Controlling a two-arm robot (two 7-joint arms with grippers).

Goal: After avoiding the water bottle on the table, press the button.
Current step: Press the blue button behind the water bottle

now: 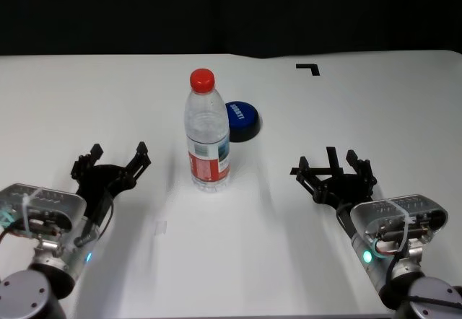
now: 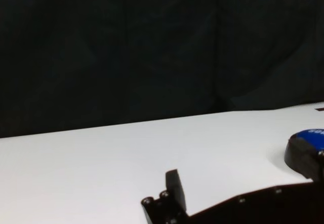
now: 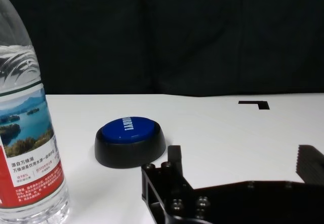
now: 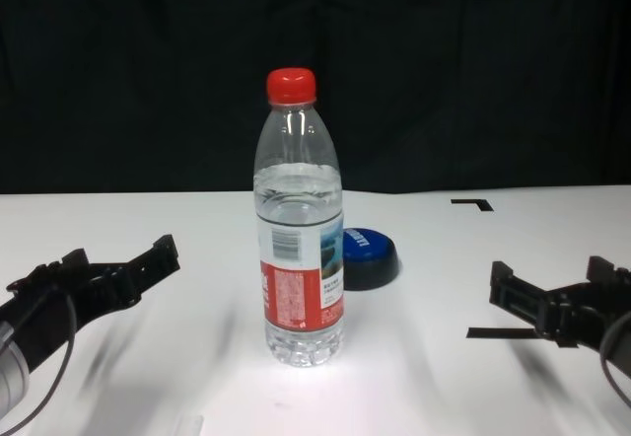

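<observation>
The water bottle [image 1: 208,135] stands upright at the middle of the table [image 1: 375,110], clear with a red cap and a red label. The blue button [image 1: 242,119] sits just behind it, to its right. My left gripper [image 1: 118,153] is open and empty, low over the table to the left of the bottle. My right gripper [image 1: 332,162] is open and empty to the right of the bottle, nearer than the button. In the right wrist view the button [image 3: 130,140] lies ahead of the fingers [image 3: 174,159], with the bottle [image 3: 25,133] beside it.
A black corner tape mark [image 1: 309,67] lies at the back right of the table. A black tape line [image 4: 498,333] lies by the right gripper in the chest view. A small clear tape piece [image 1: 162,226] lies in front of the bottle. A dark curtain is behind the table.
</observation>
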